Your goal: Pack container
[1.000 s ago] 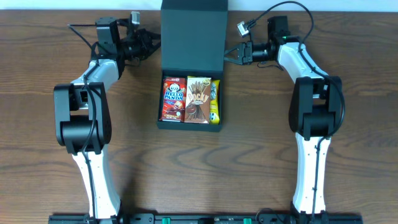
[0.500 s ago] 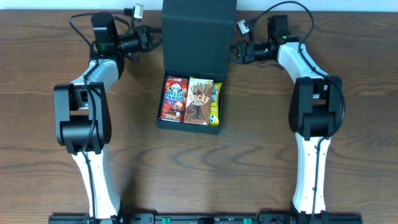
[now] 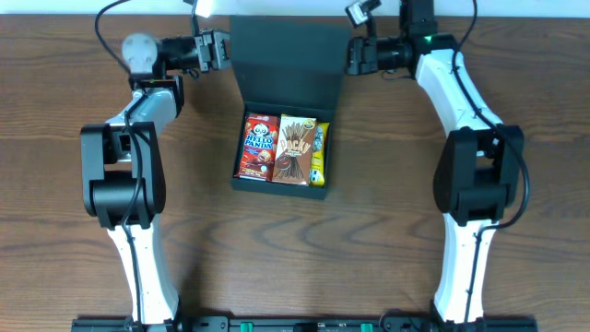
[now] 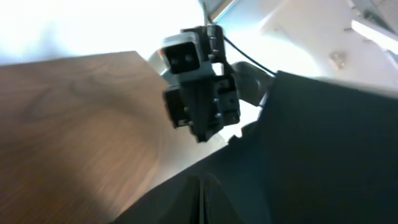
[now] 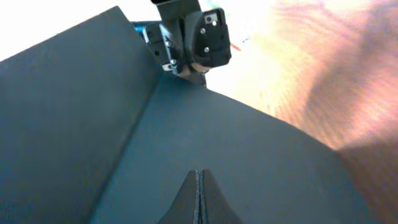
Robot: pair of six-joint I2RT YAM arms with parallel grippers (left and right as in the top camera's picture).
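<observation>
The dark container (image 3: 279, 184) sits mid-table with its hinged lid (image 3: 286, 60) raised at the far side. Inside lie a red Hello Panda packet (image 3: 258, 146), a Pocky packet (image 3: 295, 149) and a yellow packet (image 3: 318, 152). My left gripper (image 3: 219, 51) is shut at the lid's far left corner. My right gripper (image 3: 354, 53) is shut at its far right corner. In the left wrist view the shut fingers (image 4: 202, 186) rest against the lid (image 4: 323, 143). In the right wrist view the shut fingers (image 5: 199, 186) lie on the lid (image 5: 74, 106).
The wooden table (image 3: 369, 240) surrounds the box. Its far edge (image 3: 516, 18) runs just behind both grippers. Each wrist view shows the opposite gripper across the lid: the right one (image 4: 199, 99) and the left one (image 5: 193, 37). Cables loop above both wrists.
Both grippers moved toward the table's far edge and closer to the lid's far corners. The right gripper, open a second ago, is shut. The lid looks shorter from above, tilted up more.
</observation>
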